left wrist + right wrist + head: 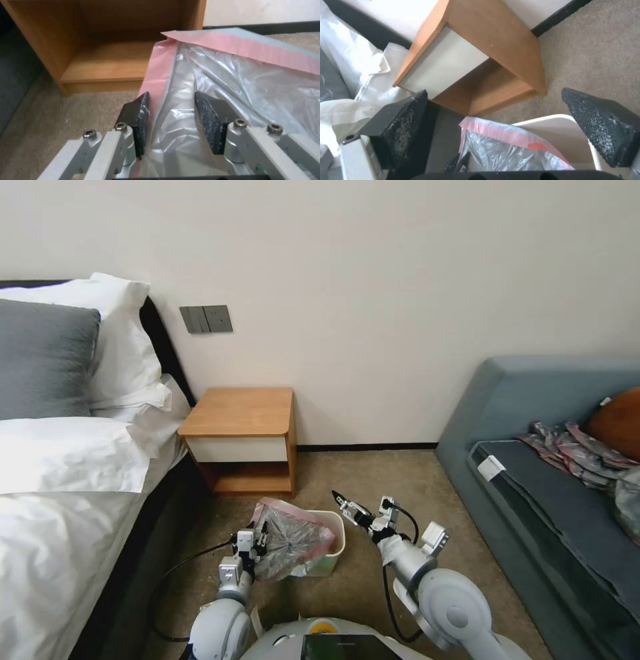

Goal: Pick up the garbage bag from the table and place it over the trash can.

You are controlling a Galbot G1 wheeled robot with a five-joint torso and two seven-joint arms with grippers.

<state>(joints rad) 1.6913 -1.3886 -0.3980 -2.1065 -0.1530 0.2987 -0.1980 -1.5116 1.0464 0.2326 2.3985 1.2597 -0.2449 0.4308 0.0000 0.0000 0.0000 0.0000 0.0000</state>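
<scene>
The garbage bag (293, 540), grey translucent film with a pinkish-red rim, lies crumpled over the left half of the cream-white trash can (335, 535) on the carpet. One rim corner sticks up toward the table (241, 412), whose top is bare. My left gripper (260, 532) is at the bag's left edge. In the left wrist view this gripper (171, 110) is open, with bag (240, 75) film lying between the fingers (138, 117). My right gripper (360, 503) hovers open just above the can's right rim (553, 118), with nothing between its fingers (600, 122). The bag (506, 147) shows below it.
A bed with white bedding (60, 500) runs along the left, close to the left arm. A grey-blue sofa (547, 460) with crumpled plastic bags stands at the right. Open carpet (400, 473) lies between nightstand, can and sofa. A cable (180, 567) loops on the floor.
</scene>
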